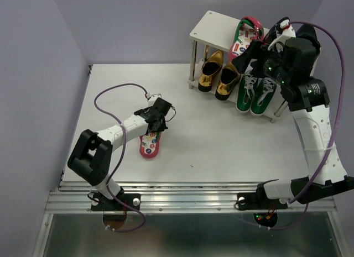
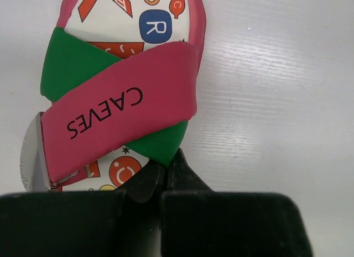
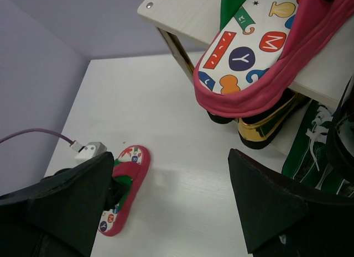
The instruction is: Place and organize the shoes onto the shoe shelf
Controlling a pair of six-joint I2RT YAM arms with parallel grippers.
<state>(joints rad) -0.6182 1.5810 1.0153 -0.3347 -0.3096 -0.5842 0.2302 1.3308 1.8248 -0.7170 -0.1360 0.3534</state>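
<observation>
**Pinching the loose flip-flop, with the shelf off to the far right**

My left pincer (image 2: 166,169) is clenched. The fingertips meet right where the green strap (image 2: 69,69) runs down into the side of the sole, so I judge it a grip on the loose flip-flop (image 2: 119,110). It's a thin bite at the edge, not a hold around the whole shoe.

The sandal lies flat on the table (image 1: 221,152), left of the middle. Its long axis runs roughly from the near edge toward the far edge, and the end I hold points toward the far edge.

The shoe shelf (image 1: 213,29) stands at the table's far right corner, well apart from my left pincer. The carry looks to be a long diagonal, away from me and to the right.

Its mate, the second flip-flop (image 1: 246,36), already lies on the middle part of the top board, with its heel hanging over the board's front edge. Bare board shows to its left, and that's the gap I'd aim for, with the sole turned to lie alongside its partner.

Below the board sit the gold loafers (image 1: 217,74), with the green sneakers (image 1: 255,91) just beside them on the right.

My right pincer (image 3: 171,207) hangs released, jaws wide, just over the shelf. It's the nearer arm to the shelf but holds nothing. The left is the one on the shoe.
</observation>
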